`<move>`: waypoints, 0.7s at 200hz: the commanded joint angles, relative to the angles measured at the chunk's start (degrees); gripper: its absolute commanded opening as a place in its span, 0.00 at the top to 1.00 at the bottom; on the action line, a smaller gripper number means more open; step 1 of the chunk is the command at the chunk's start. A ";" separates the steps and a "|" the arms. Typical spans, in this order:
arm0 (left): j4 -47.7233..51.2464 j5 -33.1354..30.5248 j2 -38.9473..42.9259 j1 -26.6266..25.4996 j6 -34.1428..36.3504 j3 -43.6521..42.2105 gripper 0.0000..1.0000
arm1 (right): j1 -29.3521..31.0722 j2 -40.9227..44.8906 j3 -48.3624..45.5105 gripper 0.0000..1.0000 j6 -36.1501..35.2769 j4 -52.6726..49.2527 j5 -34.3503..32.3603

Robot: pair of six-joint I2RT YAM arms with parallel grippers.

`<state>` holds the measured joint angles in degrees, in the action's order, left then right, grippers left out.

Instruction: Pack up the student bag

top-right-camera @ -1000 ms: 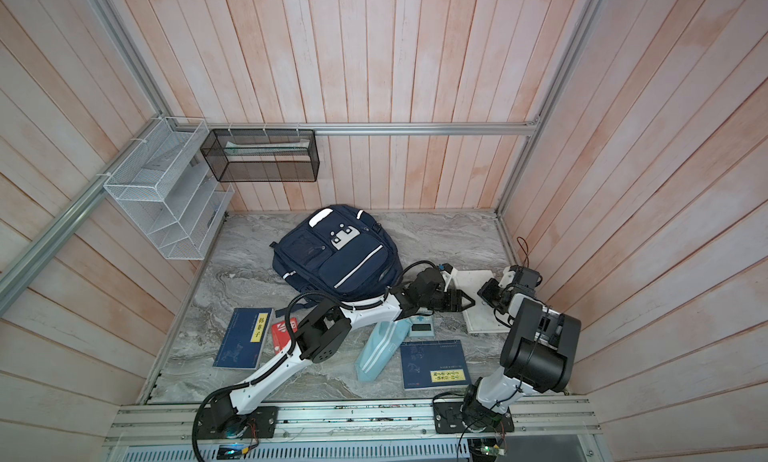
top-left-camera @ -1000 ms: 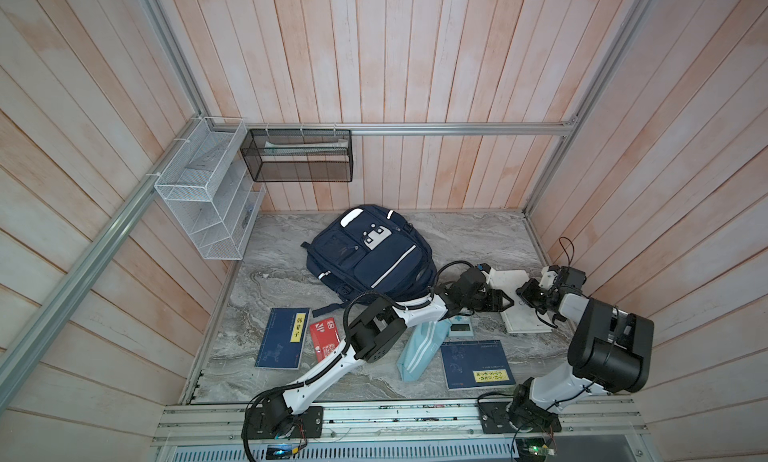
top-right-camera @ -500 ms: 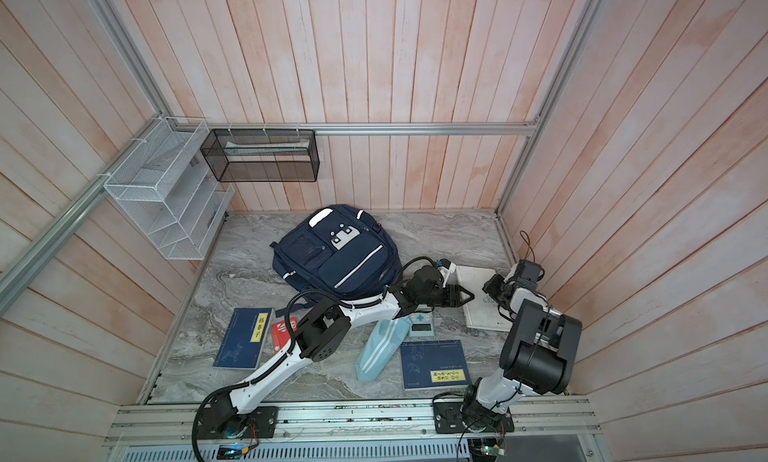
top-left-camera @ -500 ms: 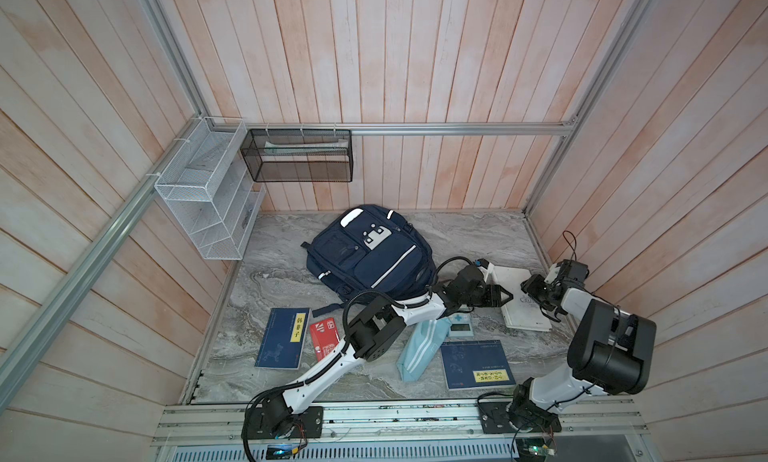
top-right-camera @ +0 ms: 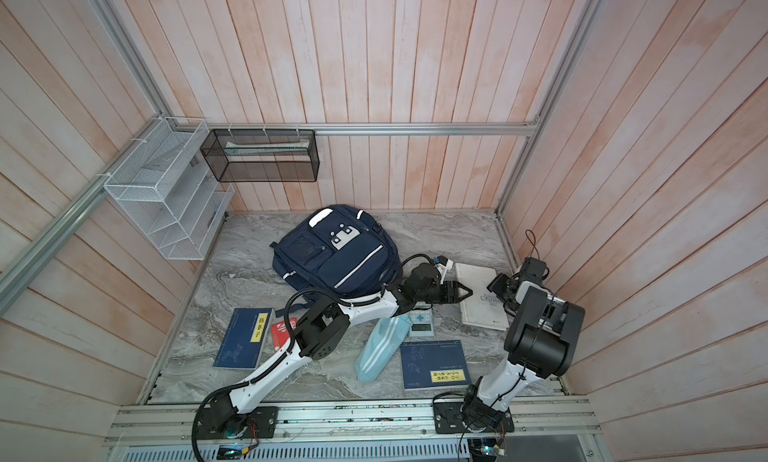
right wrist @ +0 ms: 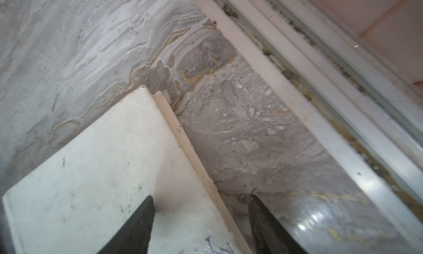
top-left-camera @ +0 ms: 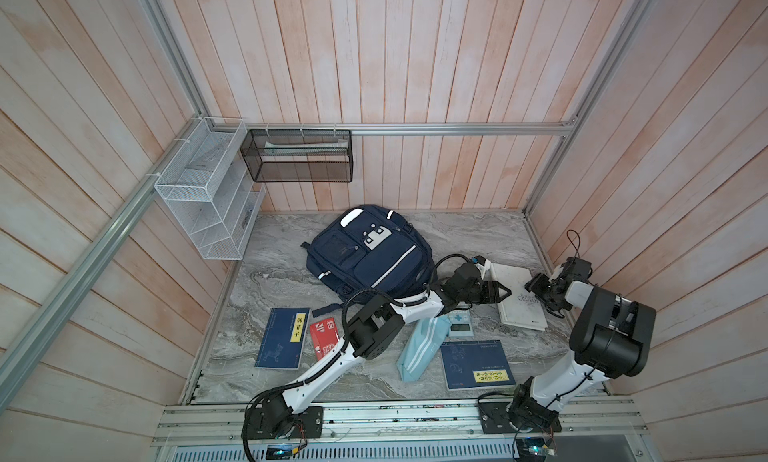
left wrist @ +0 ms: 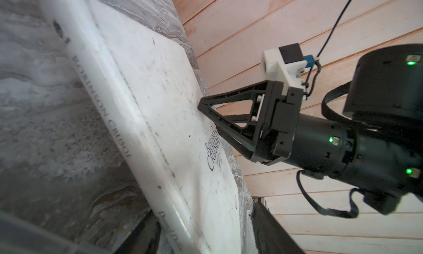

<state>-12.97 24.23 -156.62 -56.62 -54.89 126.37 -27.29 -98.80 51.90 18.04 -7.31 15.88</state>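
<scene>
Robot test cell dressed as a study corner, not a real room. Plank walls (top-left-camera: pixel 415 64) sit behind an aluminium extrusion frame (top-left-camera: pixel 457 128) and box in a marble-look surface (top-left-camera: pixel 478 239) on three sides. Left arm (top-left-camera: pixel 328 368) and right arm (top-left-camera: pixel 606 339) are mounted on a slotted rail (top-left-camera: pixel 395 416) along the open front, cables exposed. White wire rack (top-left-camera: pixel 199 198) and black mesh basket (top-left-camera: pixel 297 160) hang off the frame. Props are school stuff: student bag (top-left-camera: pixel 365 260), blue book (top-left-camera: pixel 284 339).

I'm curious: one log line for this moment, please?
left gripper: open, at white book spine side | right gripper: open, straddling opposite edge | student bag: book outside
</scene>
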 commanded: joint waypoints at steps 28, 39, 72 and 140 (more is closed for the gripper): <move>-2.80 1.52 -3.49 0.63 -1.27 5.04 0.33 | 0.50 -1.82 -5.12 0.46 0.85 -0.03 15.84; -1.70 1.51 -3.60 0.63 -0.78 5.87 0.32 | 0.53 -2.19 -5.88 0.48 1.35 1.47 18.49; -0.67 1.67 -2.31 0.59 0.42 5.32 0.45 | 0.55 -0.38 -6.87 0.50 2.31 3.54 19.06; 1.87 3.82 3.71 1.20 3.04 5.21 1.00 | 0.09 7.66 -9.59 0.37 2.94 5.36 13.24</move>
<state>-10.00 25.23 -157.93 -54.24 -58.04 130.34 -28.10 -93.43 44.69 20.45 -0.40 29.34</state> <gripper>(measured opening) 0.174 0.574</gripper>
